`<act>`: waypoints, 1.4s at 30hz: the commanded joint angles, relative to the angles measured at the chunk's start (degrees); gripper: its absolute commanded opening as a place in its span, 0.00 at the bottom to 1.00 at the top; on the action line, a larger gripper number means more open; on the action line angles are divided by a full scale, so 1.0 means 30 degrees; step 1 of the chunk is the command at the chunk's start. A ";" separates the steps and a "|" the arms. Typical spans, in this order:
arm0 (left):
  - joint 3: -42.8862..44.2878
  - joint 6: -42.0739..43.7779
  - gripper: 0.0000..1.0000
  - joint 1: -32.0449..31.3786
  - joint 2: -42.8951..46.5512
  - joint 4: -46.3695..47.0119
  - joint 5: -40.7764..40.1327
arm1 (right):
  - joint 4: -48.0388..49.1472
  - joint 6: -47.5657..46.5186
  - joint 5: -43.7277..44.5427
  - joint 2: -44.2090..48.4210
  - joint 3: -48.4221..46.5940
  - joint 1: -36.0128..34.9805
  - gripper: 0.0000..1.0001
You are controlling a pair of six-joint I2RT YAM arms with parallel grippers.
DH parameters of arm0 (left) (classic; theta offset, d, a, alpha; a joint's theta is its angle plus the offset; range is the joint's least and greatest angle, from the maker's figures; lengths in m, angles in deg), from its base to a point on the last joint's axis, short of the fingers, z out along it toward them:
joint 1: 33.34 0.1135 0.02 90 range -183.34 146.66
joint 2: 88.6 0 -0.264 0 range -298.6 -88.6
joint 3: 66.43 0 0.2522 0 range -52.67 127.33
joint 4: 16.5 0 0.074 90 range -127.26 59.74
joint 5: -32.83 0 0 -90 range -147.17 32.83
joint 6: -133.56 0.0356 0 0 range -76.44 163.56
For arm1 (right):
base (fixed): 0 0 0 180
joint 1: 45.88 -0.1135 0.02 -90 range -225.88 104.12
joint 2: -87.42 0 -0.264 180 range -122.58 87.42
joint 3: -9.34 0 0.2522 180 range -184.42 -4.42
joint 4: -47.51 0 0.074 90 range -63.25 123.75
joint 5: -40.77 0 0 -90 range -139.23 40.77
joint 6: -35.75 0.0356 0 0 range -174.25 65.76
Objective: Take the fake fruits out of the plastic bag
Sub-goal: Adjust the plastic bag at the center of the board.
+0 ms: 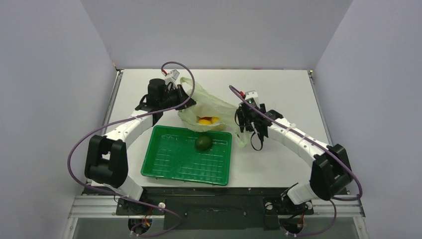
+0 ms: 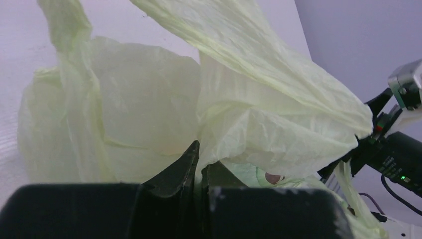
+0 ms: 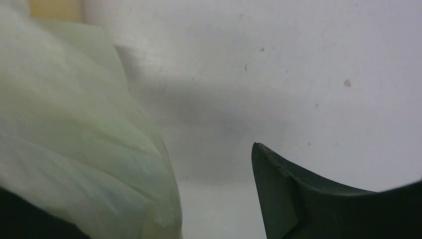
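Note:
The plastic bag (image 1: pixel 211 105) lies behind the green tray (image 1: pixel 164 164), its mouth toward the tray. Yellow and orange fruits (image 1: pixel 207 120) show inside that mouth. The dark green fruit (image 1: pixel 203 143) lies in the tray. The red fruit is partly hidden. My left gripper (image 1: pixel 183 94) is shut on the bag's upper left edge and holds it up. In the left wrist view the jaws (image 2: pixel 201 160) pinch the film (image 2: pixel 149 99). My right gripper (image 1: pixel 244 128) is open at the bag's right edge. In the right wrist view (image 3: pixel 169 199) the film (image 3: pixel 74 149) covers its left finger.
The tray's far rim (image 1: pixel 194 130) sits right under the bag's mouth. The right arm's wrist and cable (image 2: pixel 398 154) show beyond the bag in the left wrist view. White tabletop (image 3: pixel 278 74) lies under the right gripper. Walls enclose the table on three sides.

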 commanded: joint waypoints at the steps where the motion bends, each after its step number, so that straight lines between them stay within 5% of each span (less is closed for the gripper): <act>1: 0.0319 -0.1224 0.00 -0.0029 0.0366 0.1633 0.1862 | -0.2034 0.1193 0.0312 0.5059 0.0806 -0.0959 0.65; 9: 0.0732 -0.0479 0.00 -0.0219 0.1069 0.1334 0.2401 | -0.3161 0.2213 -0.2516 0.8690 -0.0543 -0.2256 0.68; 18: 0.0854 0.1025 0.00 -0.0838 0.1766 0.0640 0.1726 | 0.0163 0.4398 -0.3801 0.7133 -0.3361 -0.5006 0.65; 20: 0.0929 0.1050 0.00 -0.0830 0.1697 0.0515 0.1716 | 0.2166 0.4387 -0.5308 0.6844 -0.2761 -0.5452 0.61; 22: 0.0979 0.0994 0.00 -0.0778 0.1681 0.0500 0.1796 | 0.3976 0.4368 -0.7027 0.5973 -0.2264 -0.5797 0.35; 24: 0.0962 0.1024 0.00 -0.0760 0.1730 0.0539 0.1773 | 0.5001 0.4241 -0.7648 0.4816 -0.2082 -0.6272 0.22; 28: 0.0999 0.1346 0.00 -0.0758 0.1844 0.0427 0.1701 | 0.6882 0.4213 -0.7075 0.2580 -0.1319 -0.6226 0.07; 42: 0.0578 0.1201 0.00 0.0761 0.2051 0.0844 0.1180 | 0.8056 0.2598 -0.2059 -0.6390 -0.4780 -0.2017 0.07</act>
